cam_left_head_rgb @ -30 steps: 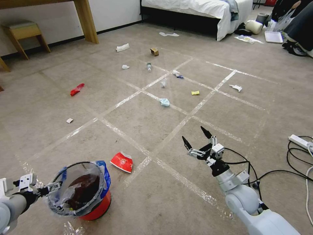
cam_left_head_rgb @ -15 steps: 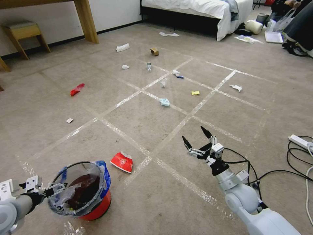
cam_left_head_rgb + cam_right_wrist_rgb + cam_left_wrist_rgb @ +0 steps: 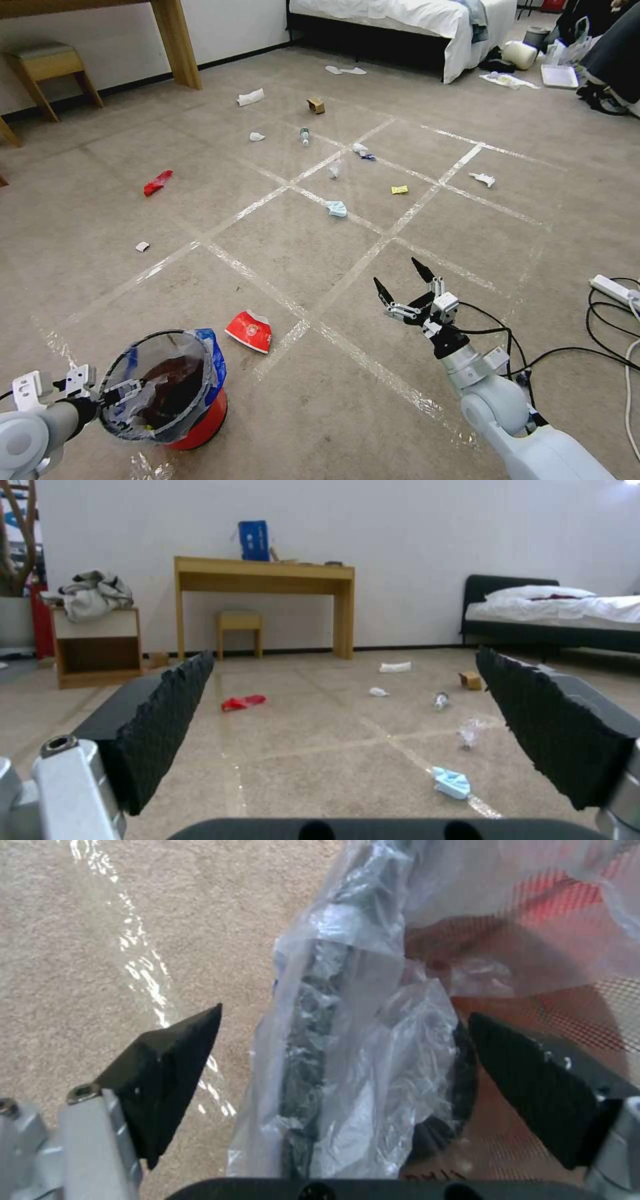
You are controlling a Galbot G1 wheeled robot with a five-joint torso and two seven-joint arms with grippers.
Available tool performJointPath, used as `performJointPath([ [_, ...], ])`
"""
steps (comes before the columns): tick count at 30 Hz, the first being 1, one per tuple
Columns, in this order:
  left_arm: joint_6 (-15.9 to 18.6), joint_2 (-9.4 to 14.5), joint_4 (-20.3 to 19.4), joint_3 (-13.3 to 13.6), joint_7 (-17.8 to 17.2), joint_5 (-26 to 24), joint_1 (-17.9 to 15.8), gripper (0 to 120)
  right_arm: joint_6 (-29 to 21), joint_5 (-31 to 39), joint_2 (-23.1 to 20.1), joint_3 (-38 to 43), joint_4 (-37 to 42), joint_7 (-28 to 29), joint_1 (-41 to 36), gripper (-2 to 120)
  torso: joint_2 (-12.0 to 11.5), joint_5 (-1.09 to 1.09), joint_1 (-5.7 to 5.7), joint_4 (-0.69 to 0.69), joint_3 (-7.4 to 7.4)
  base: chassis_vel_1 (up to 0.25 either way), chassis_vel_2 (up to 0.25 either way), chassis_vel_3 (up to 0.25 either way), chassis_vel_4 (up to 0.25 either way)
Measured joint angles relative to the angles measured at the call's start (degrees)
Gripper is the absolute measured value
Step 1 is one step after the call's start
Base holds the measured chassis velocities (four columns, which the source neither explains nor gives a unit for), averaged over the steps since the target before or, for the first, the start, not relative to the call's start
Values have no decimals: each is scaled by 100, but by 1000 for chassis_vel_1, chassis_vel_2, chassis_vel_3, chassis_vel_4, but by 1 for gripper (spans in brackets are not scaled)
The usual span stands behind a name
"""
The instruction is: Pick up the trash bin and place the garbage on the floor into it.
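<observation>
We straddle the small red-orange trash bin's (image 3: pixel 193 417) lined black rim with our open left tool (image 3: pixel 340 1060), judging closure comes next; our open right tool (image 3: pixel 403 288) waits.

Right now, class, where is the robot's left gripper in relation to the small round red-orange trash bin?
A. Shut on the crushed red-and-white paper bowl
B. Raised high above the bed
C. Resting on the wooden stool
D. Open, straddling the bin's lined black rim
D. The left gripper stands open with one finger outside and one inside the small round red-orange trash bin, its lined rim between them.
</observation>
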Motion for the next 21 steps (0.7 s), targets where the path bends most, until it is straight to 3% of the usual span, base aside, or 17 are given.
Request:
performJointPath([
  [12,-36,-126,87,8,-53,-49,-19,88,16,30,-13,-5,-6,-8,40,100,1,5,0,1,-1,0,0,0,0],
  [17,-20,-174,89,67,-272,-258,-57,69,30,31,-17,15,12,-3,18,100,2,8,-1,1,-2,0,0,0,0],
  [21,1,-188,75,73,-378,-364,-57,61,43,31,-26,41,16,2,2,100,1,7,-1,2,-2,0,0,0,0],
])
